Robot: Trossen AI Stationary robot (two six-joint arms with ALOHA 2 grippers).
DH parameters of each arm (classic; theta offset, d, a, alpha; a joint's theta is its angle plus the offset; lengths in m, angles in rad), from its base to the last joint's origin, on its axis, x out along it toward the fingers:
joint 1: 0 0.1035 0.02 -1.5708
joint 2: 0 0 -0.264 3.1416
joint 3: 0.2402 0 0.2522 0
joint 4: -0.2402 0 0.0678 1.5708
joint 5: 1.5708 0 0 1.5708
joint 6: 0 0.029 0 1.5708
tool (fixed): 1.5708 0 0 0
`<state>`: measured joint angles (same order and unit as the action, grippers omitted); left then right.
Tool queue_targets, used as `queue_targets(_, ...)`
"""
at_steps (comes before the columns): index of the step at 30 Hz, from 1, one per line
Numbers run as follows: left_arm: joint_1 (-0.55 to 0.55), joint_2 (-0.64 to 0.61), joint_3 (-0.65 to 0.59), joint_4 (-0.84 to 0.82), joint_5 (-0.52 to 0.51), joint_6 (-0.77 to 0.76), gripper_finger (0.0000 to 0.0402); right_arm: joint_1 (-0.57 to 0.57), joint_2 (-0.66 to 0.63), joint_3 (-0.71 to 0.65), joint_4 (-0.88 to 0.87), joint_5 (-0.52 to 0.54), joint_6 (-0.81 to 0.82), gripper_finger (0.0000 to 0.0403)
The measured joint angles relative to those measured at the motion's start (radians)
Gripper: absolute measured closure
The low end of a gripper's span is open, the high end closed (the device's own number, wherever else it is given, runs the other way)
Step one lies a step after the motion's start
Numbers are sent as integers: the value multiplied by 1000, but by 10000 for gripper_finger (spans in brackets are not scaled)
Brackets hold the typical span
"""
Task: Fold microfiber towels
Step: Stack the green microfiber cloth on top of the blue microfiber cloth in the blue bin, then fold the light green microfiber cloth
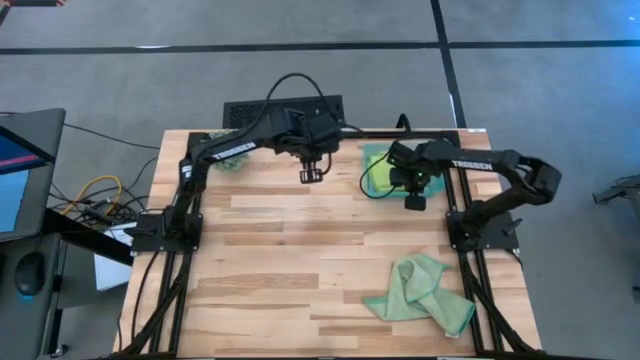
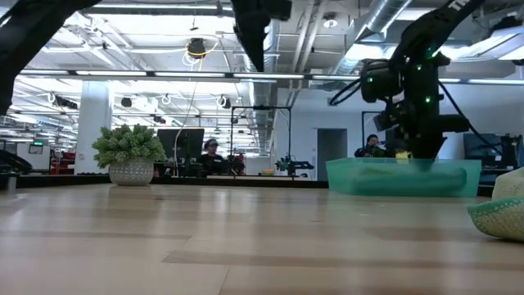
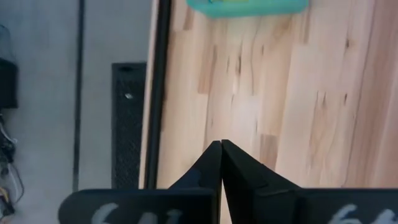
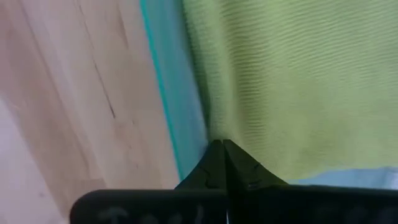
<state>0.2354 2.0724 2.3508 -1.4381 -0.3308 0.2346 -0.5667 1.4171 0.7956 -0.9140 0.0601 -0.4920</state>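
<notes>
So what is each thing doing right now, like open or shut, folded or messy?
left gripper: shut, empty, above bare wood.
right gripper: shut, at the tray's edge by the lime towel; whether it pinches it, cannot tell.
lime green towel: lying in the tray.
teal tray: upright at the table's far right, holding the lime towel.
pale green towel: crumpled, unfolded, near right corner.
plant: upright in its pot.

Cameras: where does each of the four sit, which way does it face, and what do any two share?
High: overhead, straight down on table; both arms, left gripper, right gripper.
Low: table height, facing the room; arms drop in from above.
Left wrist: down at bare wood; own shut fingers.
Right wrist: down at lime towel in tray; own shut fingers.
Shared: the tray appears in all four.
</notes>
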Motion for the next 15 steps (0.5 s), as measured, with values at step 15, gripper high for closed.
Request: queue_targets(15,-190,-107,-11,-73,-89,-117,401,244,-295,133,-169,19,353,401)
